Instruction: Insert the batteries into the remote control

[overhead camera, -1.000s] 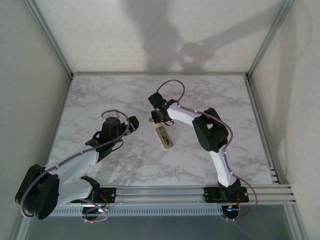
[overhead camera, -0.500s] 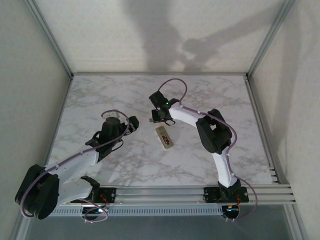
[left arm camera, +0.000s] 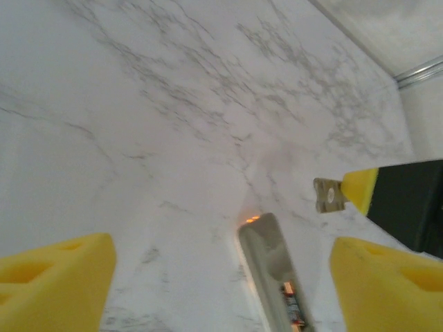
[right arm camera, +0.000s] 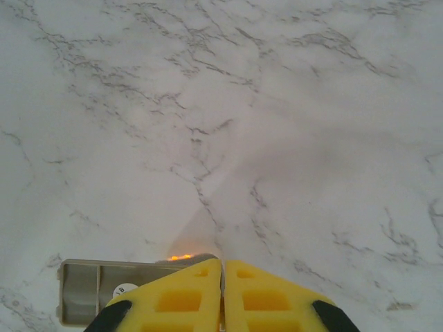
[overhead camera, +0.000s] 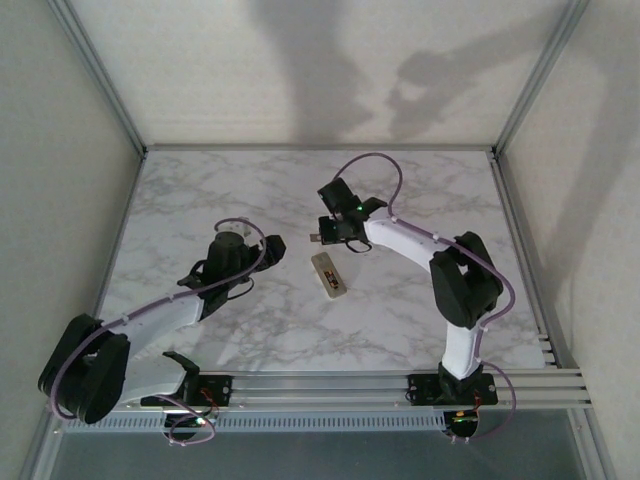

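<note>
One remote control [overhead camera: 330,274] lies near left pincer [overhead camera: 272,245] and right pincer's [right arm camera: 222,266] tan cover [left arm camera: 330,196].

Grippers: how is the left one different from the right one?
The left gripper is wide open, empty; the right gripper is shut, a small tan piece at its tip. The left hangs left of the white rectangular remote control; the right, beyond its far end. Both have yellow pads.

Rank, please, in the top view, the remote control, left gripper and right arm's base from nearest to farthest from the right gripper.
From the right gripper, shut on a tan plate:
1. remote control, just on its near side
2. left gripper, to its left
3. right arm's base, at the near edge
</note>
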`<control>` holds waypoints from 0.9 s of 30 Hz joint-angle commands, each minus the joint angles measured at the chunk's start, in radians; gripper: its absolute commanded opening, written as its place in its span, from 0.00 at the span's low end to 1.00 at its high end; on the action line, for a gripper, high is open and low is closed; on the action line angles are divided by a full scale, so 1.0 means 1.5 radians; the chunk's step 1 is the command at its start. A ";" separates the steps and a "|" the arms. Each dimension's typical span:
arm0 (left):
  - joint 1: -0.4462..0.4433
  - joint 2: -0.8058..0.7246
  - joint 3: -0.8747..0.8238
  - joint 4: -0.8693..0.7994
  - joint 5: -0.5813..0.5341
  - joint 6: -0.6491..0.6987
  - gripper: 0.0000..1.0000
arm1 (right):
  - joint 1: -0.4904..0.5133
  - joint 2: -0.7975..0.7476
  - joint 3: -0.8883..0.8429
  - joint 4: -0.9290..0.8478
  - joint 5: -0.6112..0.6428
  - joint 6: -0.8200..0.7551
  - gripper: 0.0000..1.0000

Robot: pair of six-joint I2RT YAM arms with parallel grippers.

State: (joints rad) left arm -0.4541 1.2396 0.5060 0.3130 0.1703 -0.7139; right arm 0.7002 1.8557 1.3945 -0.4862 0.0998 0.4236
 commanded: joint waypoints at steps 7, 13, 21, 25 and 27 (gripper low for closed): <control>-0.009 0.084 0.052 0.186 0.150 -0.106 0.53 | -0.001 -0.061 -0.051 0.089 -0.029 0.021 0.10; -0.043 0.135 0.094 0.182 0.139 -0.104 0.47 | 0.005 -0.072 -0.055 0.117 -0.037 0.016 0.11; -0.043 0.162 0.123 0.171 0.122 -0.101 0.39 | 0.011 -0.098 -0.076 0.135 -0.045 0.015 0.11; -0.042 0.177 0.136 0.164 0.117 -0.098 0.38 | 0.012 -0.110 -0.081 0.134 -0.047 0.015 0.11; -0.040 0.182 0.139 0.165 0.115 -0.098 0.37 | 0.012 -0.115 -0.083 0.136 -0.049 0.014 0.11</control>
State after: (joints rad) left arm -0.5156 1.4998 0.6872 0.5499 0.3584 -0.8616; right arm 0.7078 1.7187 1.2854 -0.2996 0.0395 0.4389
